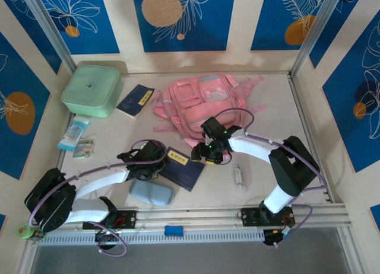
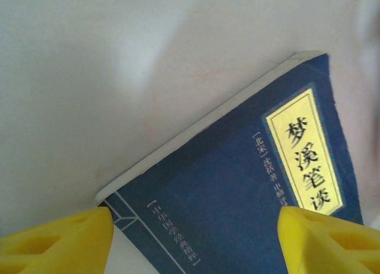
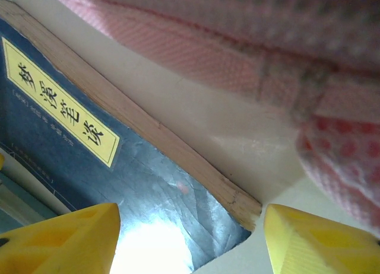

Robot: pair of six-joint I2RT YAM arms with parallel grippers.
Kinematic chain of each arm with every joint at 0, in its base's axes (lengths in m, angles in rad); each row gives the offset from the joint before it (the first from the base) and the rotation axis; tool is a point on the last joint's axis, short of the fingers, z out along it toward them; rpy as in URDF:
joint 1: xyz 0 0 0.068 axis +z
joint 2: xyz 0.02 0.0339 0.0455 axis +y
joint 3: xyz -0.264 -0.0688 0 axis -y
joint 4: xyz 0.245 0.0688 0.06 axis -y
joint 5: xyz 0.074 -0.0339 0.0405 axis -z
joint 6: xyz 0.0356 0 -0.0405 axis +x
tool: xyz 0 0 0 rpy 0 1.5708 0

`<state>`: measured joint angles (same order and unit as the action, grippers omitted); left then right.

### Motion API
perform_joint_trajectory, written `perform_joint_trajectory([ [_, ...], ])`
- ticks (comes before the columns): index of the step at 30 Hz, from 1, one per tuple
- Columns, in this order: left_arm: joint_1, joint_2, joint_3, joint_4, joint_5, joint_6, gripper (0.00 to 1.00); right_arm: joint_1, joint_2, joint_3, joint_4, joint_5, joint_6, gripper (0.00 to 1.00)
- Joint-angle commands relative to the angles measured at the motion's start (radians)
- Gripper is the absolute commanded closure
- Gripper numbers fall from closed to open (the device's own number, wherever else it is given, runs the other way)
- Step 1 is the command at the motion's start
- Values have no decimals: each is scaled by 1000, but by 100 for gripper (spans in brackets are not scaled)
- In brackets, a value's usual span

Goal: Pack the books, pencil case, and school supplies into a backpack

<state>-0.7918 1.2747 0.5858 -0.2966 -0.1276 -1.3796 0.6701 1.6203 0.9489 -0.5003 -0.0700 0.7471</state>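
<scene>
A navy-blue booklet with a yellow label lies flat on the table in front of the pink backpack. My left gripper is open at its left edge, and the cover lies between the yellow fingertips. My right gripper is open over the booklet's right corner, with the backpack fabric just beyond. A second navy booklet lies left of the backpack. The blue-grey pencil case lies near the front edge. The wrapped stick lies right of centre. The yellow booklet is out of view.
A mint-green lidded box stands at the back left, with pale blue packets in front of it. Walls close off the table on the left, back and right. A metal rail runs along the near edge.
</scene>
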Motion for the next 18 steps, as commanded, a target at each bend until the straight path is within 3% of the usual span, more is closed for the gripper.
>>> perform_joint_trajectory([
  [1,-12,50,3,29,-1,-76,27,-3,13,24,3,-7,-22,35],
  [11,-13,224,108,223,40,3,27,-15,21,-9,-8,-20,-25,34],
  [18,72,292,217,248,43,163,28,31,16,-40,40,-79,45,34],
])
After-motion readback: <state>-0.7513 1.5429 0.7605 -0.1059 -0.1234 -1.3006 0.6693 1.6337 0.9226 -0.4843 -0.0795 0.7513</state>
